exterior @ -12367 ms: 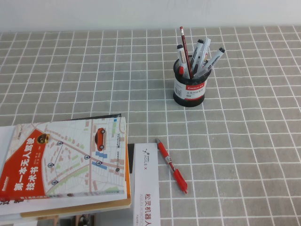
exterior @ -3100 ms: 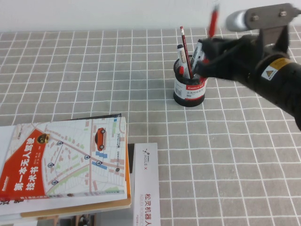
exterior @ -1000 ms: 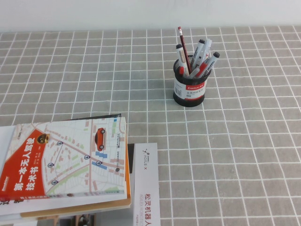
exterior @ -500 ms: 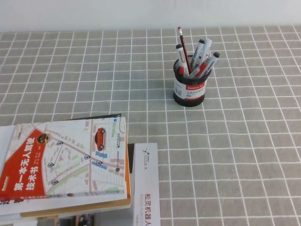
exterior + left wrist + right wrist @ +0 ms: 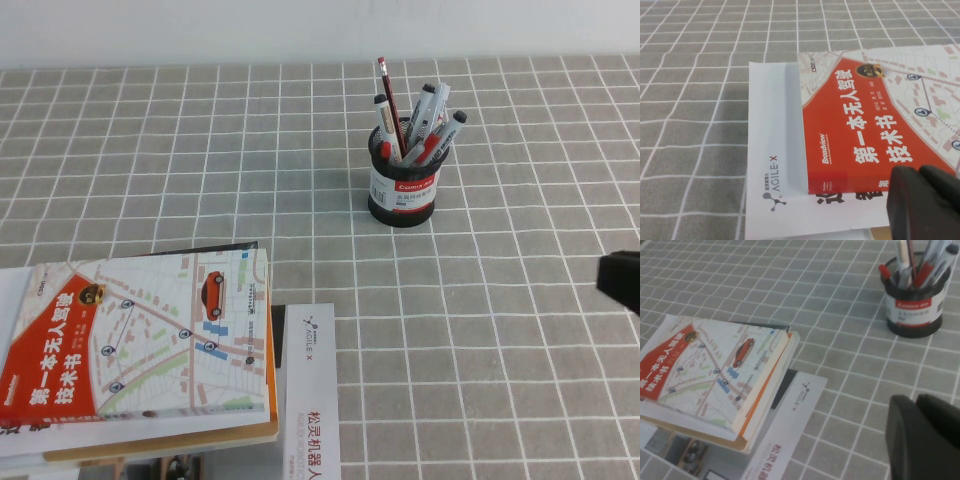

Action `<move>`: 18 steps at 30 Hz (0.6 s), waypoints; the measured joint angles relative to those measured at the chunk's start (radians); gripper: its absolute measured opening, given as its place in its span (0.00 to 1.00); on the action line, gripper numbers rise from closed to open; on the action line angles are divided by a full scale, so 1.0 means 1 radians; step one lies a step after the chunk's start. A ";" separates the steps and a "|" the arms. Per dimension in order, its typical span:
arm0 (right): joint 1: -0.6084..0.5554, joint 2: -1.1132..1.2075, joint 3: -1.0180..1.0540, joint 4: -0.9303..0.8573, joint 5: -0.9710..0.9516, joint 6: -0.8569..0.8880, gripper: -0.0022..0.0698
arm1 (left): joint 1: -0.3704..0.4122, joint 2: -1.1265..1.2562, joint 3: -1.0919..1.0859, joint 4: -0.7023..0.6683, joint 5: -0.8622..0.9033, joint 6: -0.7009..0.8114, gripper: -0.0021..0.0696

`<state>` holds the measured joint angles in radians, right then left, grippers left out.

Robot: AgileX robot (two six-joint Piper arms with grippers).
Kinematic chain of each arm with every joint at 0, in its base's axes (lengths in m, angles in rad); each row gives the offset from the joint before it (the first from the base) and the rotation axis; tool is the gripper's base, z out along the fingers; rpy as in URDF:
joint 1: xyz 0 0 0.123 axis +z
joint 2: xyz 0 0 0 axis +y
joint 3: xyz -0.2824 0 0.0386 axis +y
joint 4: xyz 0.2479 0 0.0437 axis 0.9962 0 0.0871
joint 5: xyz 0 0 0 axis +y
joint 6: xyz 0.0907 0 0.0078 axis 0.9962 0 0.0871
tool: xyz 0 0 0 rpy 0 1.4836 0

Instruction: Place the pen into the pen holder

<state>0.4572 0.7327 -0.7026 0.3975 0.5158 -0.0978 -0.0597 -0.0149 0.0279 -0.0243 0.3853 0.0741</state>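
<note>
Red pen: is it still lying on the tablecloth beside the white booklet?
No: in the high view the red pen stands slanted in the pen holder among the markers, and no pen lies beside the white booklet.

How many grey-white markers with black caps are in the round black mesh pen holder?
4 markers in the pen holder: one left, two mid-back, one leaning right; others may hide. Left gripper over the red book; right gripper off to the right.

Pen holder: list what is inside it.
The pen holder holds the red pen, grey-white markers and a dark-red pencil. Their lower ends are hidden by its wall.
</note>
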 joint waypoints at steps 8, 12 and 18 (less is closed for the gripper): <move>-0.032 -0.122 0.040 -0.050 0.019 0.000 0.01 | 0.000 0.000 0.000 0.000 0.000 0.000 0.02; -0.171 -0.262 0.094 -0.067 0.019 0.000 0.01 | 0.000 0.000 0.000 0.000 0.000 0.000 0.02; -0.348 -0.458 0.230 -0.189 0.021 0.000 0.01 | 0.000 0.000 0.000 0.000 0.000 0.000 0.02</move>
<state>0.1096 0.2744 -0.4730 0.2085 0.5365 -0.0978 -0.0597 -0.0149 0.0279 -0.0243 0.3853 0.0741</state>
